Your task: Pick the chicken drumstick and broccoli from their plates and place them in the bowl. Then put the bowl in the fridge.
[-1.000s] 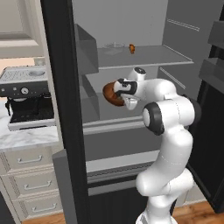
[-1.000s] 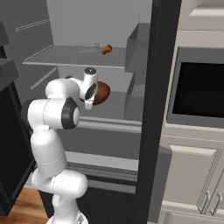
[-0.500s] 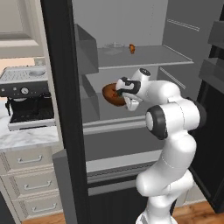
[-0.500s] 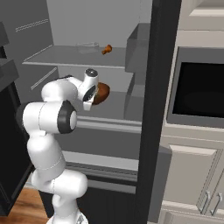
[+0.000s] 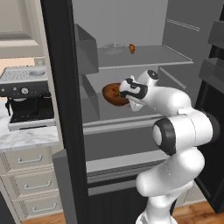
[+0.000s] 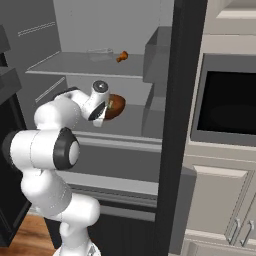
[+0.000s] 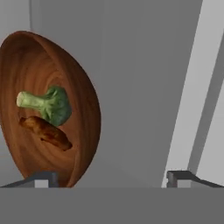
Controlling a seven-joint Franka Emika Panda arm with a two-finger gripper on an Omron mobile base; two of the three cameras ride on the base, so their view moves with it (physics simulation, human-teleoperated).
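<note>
The dark wooden bowl point(image 5: 113, 93) point(image 6: 116, 105) rests on the middle shelf of the open fridge point(image 5: 61, 109) point(image 6: 170, 125). Inside the bowl point(image 7: 30, 65) lie the broccoli point(image 7: 48, 104) and, beside it, the chicken drumstick point(image 7: 46, 131). My gripper point(image 5: 126, 93) point(image 6: 103, 108) point(image 7: 111, 178) is open right at the bowl's rim. In the hand view one fingertip sits by the rim's edge and the other stands well apart over the bare shelf. Nothing is held. The plates are out of view.
On the upper shelf point(image 5: 148, 54) stand a clear glass bowl point(image 5: 113, 45) point(image 6: 100, 51) and a small orange-brown item point(image 5: 131, 48) point(image 6: 122, 56). An espresso machine point(image 5: 26, 96) sits on the left counter. A microwave point(image 6: 225, 107) is built in at right, and the fridge's open door point(image 5: 214, 109) flanks the arm.
My gripper, open, is nearing the bowl's rim to grasp it on the shelf. The elbow has swung slightly outward; the bowl stays in place.
</note>
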